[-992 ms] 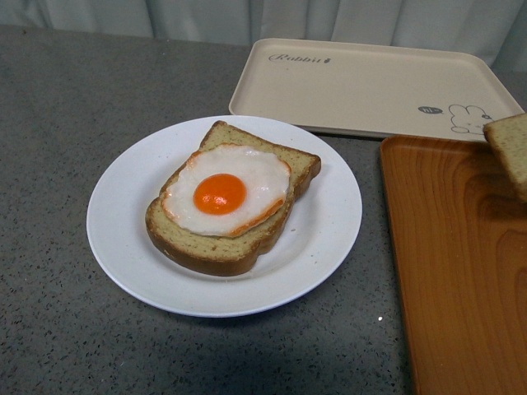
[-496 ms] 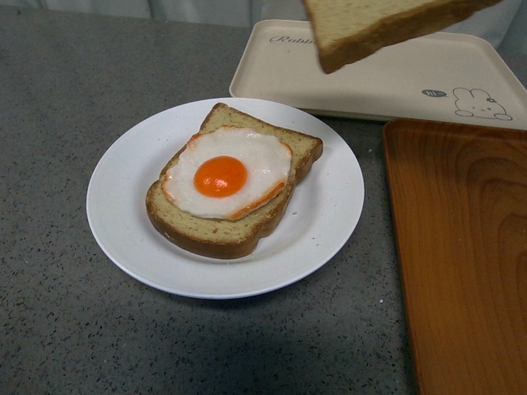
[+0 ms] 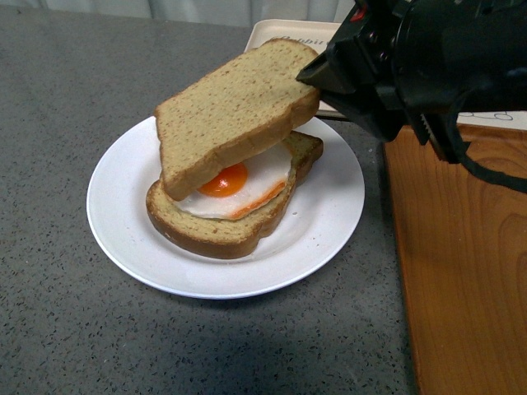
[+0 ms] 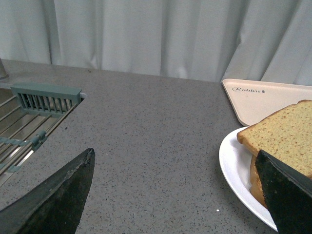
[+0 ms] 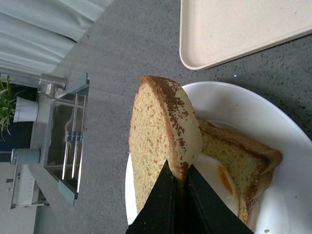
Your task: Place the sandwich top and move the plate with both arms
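Currently, the black angular right tool (image 3: 309,80) is clamped narrowly on the sandwich top (image 3: 235,111), a square-ish slice of tan-brown speckled bread with a darker brown crust. In the right wrist view, its two dark fingers (image 5: 158,214) are pressed against opposite faces of the slice at one crust edge. The slice is held tilted: the gripped edge is raised, and the edge farthest from the tool is dropped low. Whether that low edge touches anything cannot be told.

Directly beneath the held slice, out in front of the tool's tips, a second bread slice (image 3: 210,234) bearing a white fried egg with an orange yolk (image 3: 251,185) is lying flat on the round plain white plate (image 3: 123,218). The plate is resting on the grey speckled tabletop (image 3: 66,82). Under the tool's housing a reddish-brown wooden tray (image 3: 461,271) is seen; behind the tool a beige rectangular tray (image 3: 276,31) is partly hidden.

The left tool (image 4: 174,152) is spread wide, with nothing between its fingers. Beyond one finger the plate's rim and the held slice are visible; beyond the other, a grey-green metal rack (image 4: 46,97).
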### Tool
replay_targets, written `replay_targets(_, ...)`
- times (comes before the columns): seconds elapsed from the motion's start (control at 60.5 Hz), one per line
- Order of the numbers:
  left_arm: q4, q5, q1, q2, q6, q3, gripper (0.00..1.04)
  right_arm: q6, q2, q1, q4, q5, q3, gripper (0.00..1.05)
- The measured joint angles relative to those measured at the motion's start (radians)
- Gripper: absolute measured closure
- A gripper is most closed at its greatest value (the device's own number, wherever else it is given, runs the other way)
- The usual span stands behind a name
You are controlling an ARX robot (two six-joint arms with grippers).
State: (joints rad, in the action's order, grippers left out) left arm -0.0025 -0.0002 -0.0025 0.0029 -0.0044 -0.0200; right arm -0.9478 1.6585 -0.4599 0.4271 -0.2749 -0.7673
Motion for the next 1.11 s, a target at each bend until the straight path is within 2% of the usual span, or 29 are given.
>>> replay_targets(0.43,0.0,0.0,0.0,0.0,0.0,0.0,0.06,-0.019,0.083,-0.039,0.03,-0.006,0.017,1.02)
replay_targets(0.595,0.0,0.0,0.0,0.0,0.0,0.0,0.06,0.0,0.087,-0.037,0.016,0.028,0.017,1.02)
replay_targets(0.777,0.0,0.0,0.0,0.0,0.0,0.0,0.06,0.056,0.078,-0.023,0.007,0.072,0.016,0.72)
replay_targets(0.794,0.0,0.0,0.0,0.0,0.0,0.0,0.06,0.067,0.072,-0.017,0.006,0.093,0.016,0.67)
replay_targets(1.108,0.0,0.0,0.0,0.0,0.0,0.0,0.06,0.212,-0.04,0.046,-0.077,0.306,0.011,0.16)
